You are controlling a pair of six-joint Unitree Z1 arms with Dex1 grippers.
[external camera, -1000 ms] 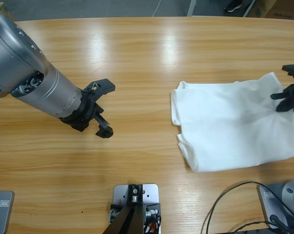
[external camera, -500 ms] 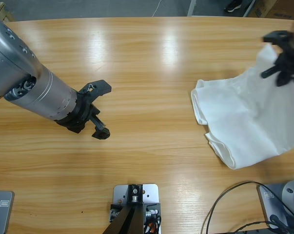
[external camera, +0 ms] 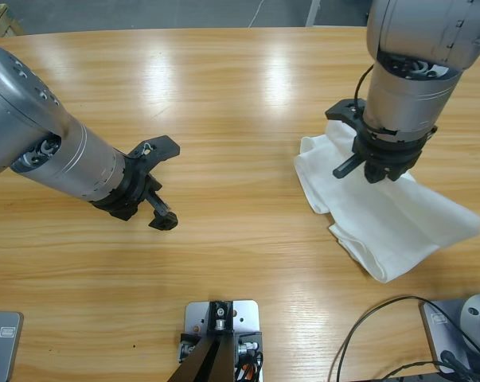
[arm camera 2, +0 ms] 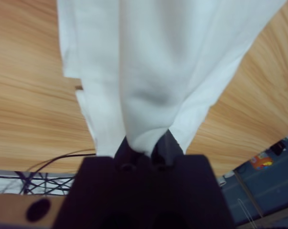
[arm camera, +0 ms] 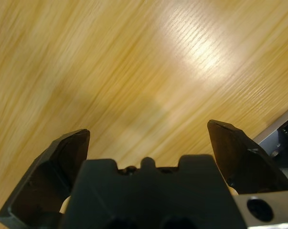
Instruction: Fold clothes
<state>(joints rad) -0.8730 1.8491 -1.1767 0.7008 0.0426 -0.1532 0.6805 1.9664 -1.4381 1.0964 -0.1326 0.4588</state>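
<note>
Jaws first: your right gripper [external camera: 380, 165] has its black jaws pinched tight on a bunch of the plain white cotton T-shirt [external camera: 383, 219], lifting that part while the rest lies crumpled on the long wooden counter [external camera: 224, 87] toward its right end, trailing to the right edge. Your left gripper [external camera: 161, 185] hangs just over bare wood left of the middle, well apart from the shirt, jaws spread wide and holding nothing.
</note>
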